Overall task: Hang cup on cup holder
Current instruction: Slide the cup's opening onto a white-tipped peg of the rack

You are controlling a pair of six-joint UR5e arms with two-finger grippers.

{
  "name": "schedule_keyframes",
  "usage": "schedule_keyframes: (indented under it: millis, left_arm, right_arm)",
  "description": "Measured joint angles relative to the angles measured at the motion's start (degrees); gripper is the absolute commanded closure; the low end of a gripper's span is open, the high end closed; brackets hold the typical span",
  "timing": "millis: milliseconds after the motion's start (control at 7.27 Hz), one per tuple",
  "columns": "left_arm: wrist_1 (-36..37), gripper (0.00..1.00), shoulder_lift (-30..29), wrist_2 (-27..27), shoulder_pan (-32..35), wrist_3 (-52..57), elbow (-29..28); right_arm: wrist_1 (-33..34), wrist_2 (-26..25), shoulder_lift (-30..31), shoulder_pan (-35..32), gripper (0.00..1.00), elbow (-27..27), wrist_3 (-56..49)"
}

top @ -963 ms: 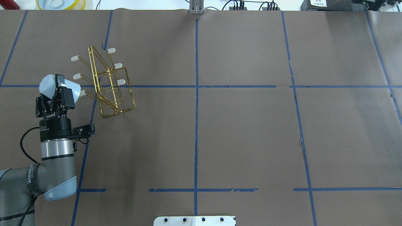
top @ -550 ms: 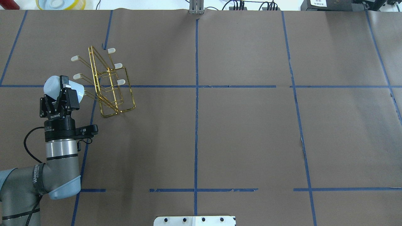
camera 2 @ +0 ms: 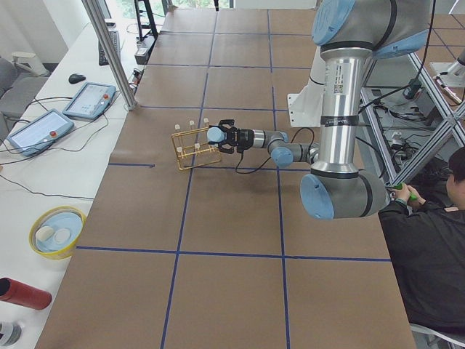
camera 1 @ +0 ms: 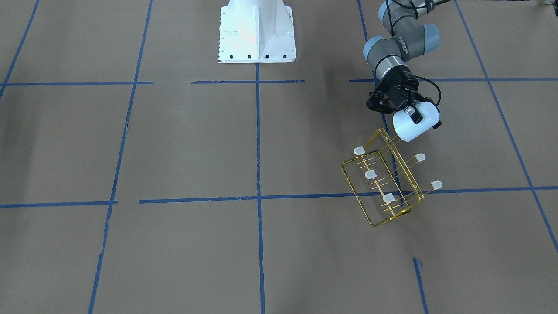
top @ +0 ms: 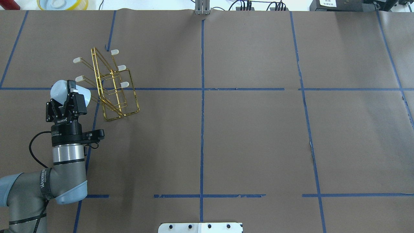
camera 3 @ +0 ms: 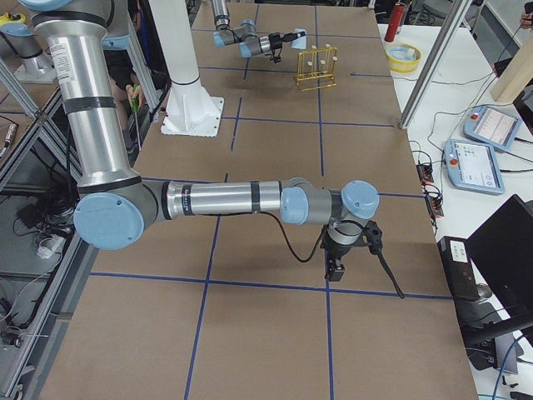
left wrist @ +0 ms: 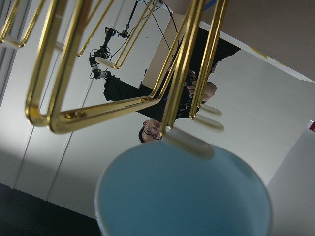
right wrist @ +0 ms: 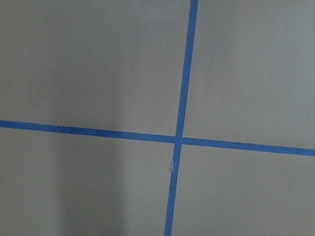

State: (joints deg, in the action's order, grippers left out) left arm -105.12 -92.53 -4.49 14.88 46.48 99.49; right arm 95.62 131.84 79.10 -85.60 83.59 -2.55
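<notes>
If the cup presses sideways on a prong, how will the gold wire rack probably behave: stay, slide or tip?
The rack is thin open wire, so probably light and easy to slide. It stands upright and looks narrow, so it may tip. The thin prongs likely flex slightly.

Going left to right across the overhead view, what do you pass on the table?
The pale blue plastic cup held in the left claw, then the gold wire cup holder, then the white metal base plate.
</notes>
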Motion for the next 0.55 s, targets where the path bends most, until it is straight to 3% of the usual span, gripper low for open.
schedule_keyframes:
  millis: [550]
  left_arm:
    - [-0.05, 0.96, -1.99, -0.08, -0.11, -0.28, -2.85]
  right_arm:
    - [-0.02, 0.0, 0.0, 0.0, 0.0, 0.0, 0.02]
